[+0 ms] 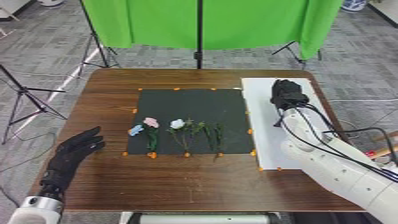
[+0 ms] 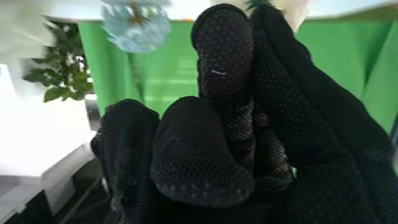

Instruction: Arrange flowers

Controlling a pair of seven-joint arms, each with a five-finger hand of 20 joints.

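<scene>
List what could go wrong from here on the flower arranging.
1. The white flower and green sprigs lie close together on the dark mat, so picking one may drag its neighbours.
2. The right wrist view shows a blue bloom near the right hand; a careless turn could knock or crush it.
3. The left hand is open beside the mat; swinging inward, it might nudge the light-blue flower.

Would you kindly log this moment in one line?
Arrange flowers | right black-gloved hand over white board | left black-gloved hand open, table's left | blue flower, pink flower, white flower on dark mat
</scene>
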